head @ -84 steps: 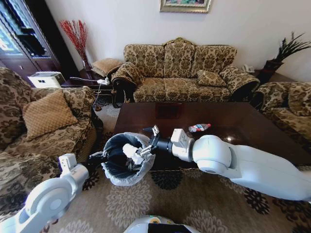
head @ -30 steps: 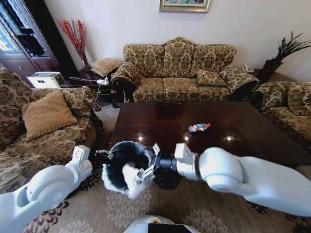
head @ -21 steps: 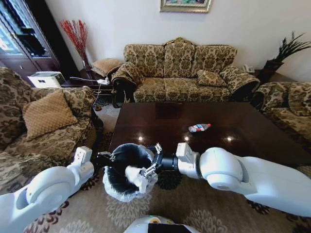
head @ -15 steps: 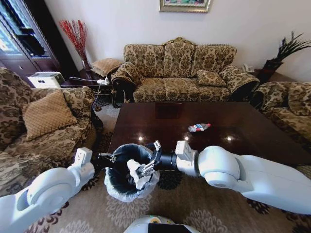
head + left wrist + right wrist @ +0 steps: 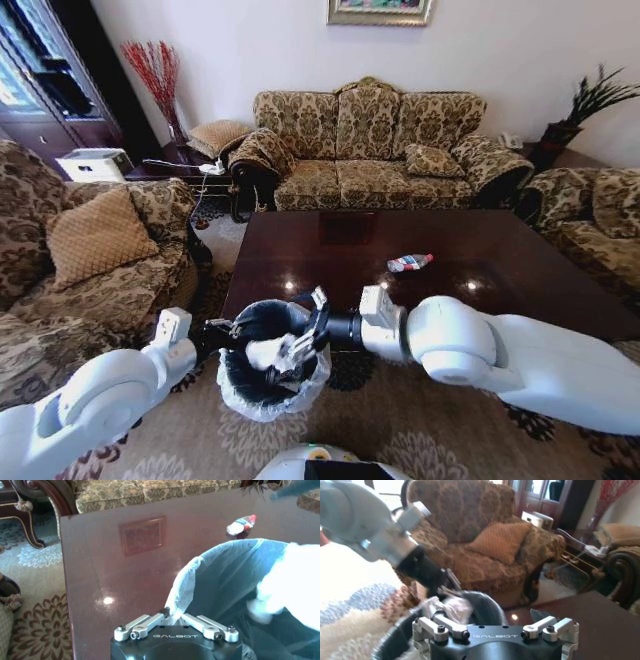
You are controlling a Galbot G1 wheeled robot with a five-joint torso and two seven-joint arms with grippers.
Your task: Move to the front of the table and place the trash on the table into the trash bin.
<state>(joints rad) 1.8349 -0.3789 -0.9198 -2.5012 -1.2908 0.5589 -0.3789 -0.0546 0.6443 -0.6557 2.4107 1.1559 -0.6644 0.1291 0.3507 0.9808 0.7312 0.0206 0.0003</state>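
**Both grippers meet at the lined bin in front of the table**

The small round dark trash bin with a puffed whitish plastic liner [image 5: 268, 365] is held up just in front of the near edge of the large glossy reddish-brown wooden coffee table [image 5: 350, 250]. The left gripper [image 5: 228, 330] is clenched on the bin's rim and liner. The right gripper [image 5: 296, 345] reaches over the bin's mouth, its fingers open above a crumpled white paper scrap [image 5: 265, 354]. 1 crushed clear plastic bottle with a red-blue label [image 5: 410, 263] lies on the tabletop, well apart from the bin. A patterned sofa [image 5: 375, 150] stands behind the table.
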